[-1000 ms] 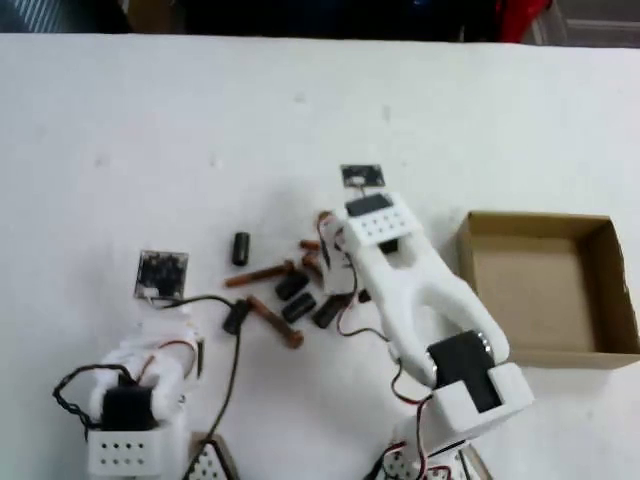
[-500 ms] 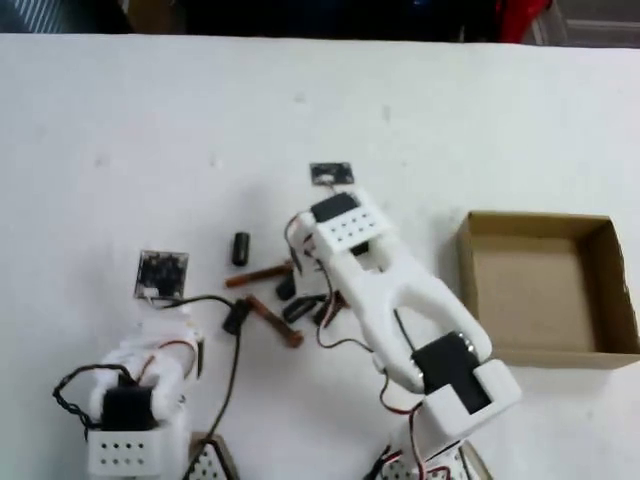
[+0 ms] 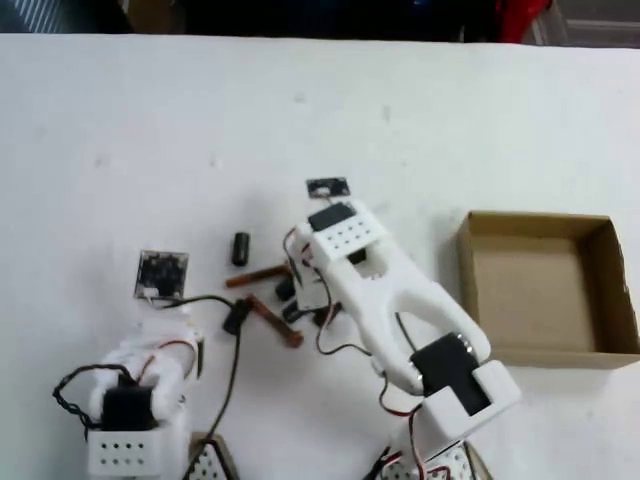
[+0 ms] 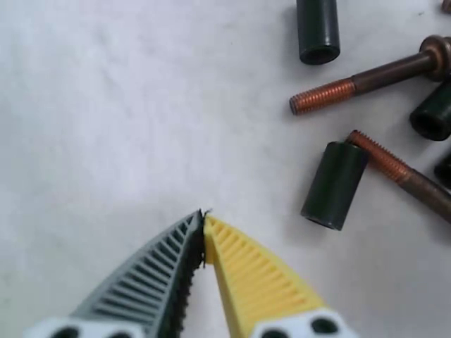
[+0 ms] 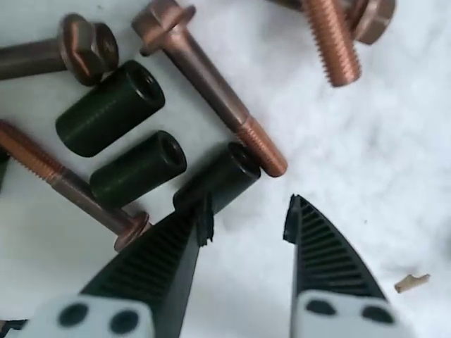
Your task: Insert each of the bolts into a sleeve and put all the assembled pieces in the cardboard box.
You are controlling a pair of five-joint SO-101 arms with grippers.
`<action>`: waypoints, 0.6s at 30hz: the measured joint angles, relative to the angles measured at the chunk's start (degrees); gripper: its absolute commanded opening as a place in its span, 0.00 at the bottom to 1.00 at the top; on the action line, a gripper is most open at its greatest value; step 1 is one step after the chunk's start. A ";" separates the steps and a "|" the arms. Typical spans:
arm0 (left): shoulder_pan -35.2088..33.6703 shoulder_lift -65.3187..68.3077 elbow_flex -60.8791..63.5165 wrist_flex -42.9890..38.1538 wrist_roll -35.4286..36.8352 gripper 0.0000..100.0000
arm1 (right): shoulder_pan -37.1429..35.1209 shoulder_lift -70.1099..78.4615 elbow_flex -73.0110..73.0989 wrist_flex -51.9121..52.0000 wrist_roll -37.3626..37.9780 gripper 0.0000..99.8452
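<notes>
Copper bolts and black sleeves lie loose in a heap at the table's middle. The right wrist view has three sleeves (image 5: 109,105) (image 5: 137,169) (image 5: 215,182) side by side, with a bolt (image 5: 211,84) lying past them. My right gripper (image 5: 247,215) is open just above the table, one fingertip (image 5: 203,220) close to the nearest sleeve. My right arm (image 3: 375,280) covers much of the heap from above. My left gripper (image 4: 204,220) is shut and holds nothing, a sleeve (image 4: 335,184) and a bolt (image 4: 373,76) lying beyond it. The cardboard box (image 3: 590,290) at right is empty.
One sleeve (image 3: 240,248) stands apart to the left of the heap. A bolt (image 3: 258,275) and another bolt (image 3: 275,320) stick out beside the right arm. The left arm (image 3: 135,400) sits folded at the front left, its cable trailing toward the heap.
My right arm has swung left and slightly toward the table's front, now covering more of the heap. The left arm has not moved.
</notes>
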 measured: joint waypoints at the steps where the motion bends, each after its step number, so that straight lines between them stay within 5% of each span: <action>1: 0.00 0.00 0.00 0.00 0.00 0.02 | 0.00 0.00 0.53 -0.26 0.00 0.15; 18: 0.00 0.00 0.00 0.00 0.00 0.02 | -0.44 3.78 3.78 -6.51 -0.09 0.15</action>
